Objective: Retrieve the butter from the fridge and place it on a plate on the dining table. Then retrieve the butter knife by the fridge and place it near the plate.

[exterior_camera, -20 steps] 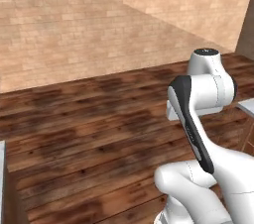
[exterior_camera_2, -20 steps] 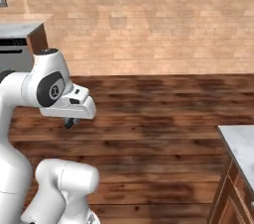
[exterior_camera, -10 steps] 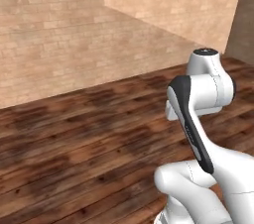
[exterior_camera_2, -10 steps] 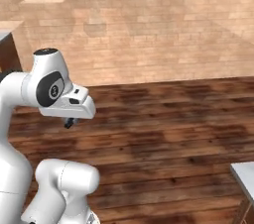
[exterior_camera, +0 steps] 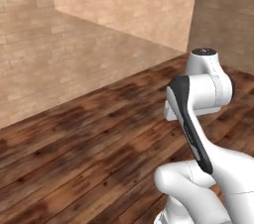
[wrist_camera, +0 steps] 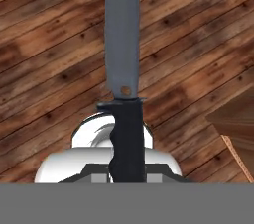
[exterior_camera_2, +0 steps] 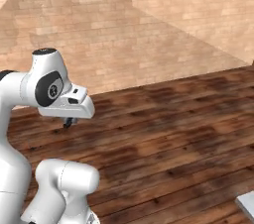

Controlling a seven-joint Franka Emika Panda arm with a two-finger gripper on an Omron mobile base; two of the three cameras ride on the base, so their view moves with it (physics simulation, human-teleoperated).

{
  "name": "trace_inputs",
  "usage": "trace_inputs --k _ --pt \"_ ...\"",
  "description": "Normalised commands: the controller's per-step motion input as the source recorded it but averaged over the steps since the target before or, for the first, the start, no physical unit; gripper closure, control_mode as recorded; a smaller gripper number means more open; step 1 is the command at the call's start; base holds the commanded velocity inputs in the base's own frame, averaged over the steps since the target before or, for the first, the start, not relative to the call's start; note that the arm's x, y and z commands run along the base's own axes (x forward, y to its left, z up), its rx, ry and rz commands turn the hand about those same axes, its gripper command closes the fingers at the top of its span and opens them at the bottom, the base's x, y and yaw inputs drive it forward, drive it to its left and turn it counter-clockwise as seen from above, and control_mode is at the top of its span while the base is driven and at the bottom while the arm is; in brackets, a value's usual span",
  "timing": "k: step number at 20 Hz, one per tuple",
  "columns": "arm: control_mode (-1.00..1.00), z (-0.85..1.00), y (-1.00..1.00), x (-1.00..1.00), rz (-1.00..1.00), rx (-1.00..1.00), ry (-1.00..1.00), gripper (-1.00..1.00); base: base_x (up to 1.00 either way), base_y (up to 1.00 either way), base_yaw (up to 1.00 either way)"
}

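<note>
The robot is carrying the knife [wrist_camera: 122, 44] toward the dining counter, which makes this the second half of the task by my reading: the transit after the pickup by the fridge. Neither the fridge, the plate nor the butter is showing in these pictures, so whether the butter is already resting on its plate cannot be told here.

In the hand view the jaws are clenching the knife by its dark handle, low in the picture, and the grey blade is running straight away from them toward the top edge, in line with the hand. The blade is hanging over the wooden floor [wrist_camera: 198, 29], well apart from any surface. A brown wooden corner [wrist_camera: 238, 119] is poking in at the right edge of the hand view; what it belongs to is not clear.

In the right base view the gripper [exterior_camera_2: 68, 122] is peeking out just under the white wrist, with the arm folded close to the body. A pale slab corner [exterior_camera_2: 246, 203] is entering at the bottom right there, possibly a counter top. In the left base view the arm is standing before brick walls and open floor.

Next, the base needs to be bringing the dining counter and plate into sight; then the arm must reach out, lower the knife beside the plate, and let go.
</note>
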Motion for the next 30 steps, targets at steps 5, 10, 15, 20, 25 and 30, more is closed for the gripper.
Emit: trace_inputs --k 5,10,15,20,25,30 --pt "1.0 0.0 0.0 0.0 0.0 0.0 0.0 1.0 0.99 0.07 -0.58" --pt "1.0 0.0 0.0 0.0 0.0 0.0 0.0 1.0 0.91 0.36 -0.66" --pt "1.0 0.0 0.0 0.0 0.0 0.0 0.0 1.0 0.6 0.74 -0.66" --pt "1.0 0.0 0.0 0.0 0.0 0.0 0.0 1.0 0.62 0.89 -0.57" --pt "1.0 0.0 0.0 0.0 0.0 0.0 0.0 1.0 0.96 0.84 -0.64" --pt "1.0 0.0 0.0 0.0 0.0 0.0 0.0 1.0 1.0 0.76 -0.67"
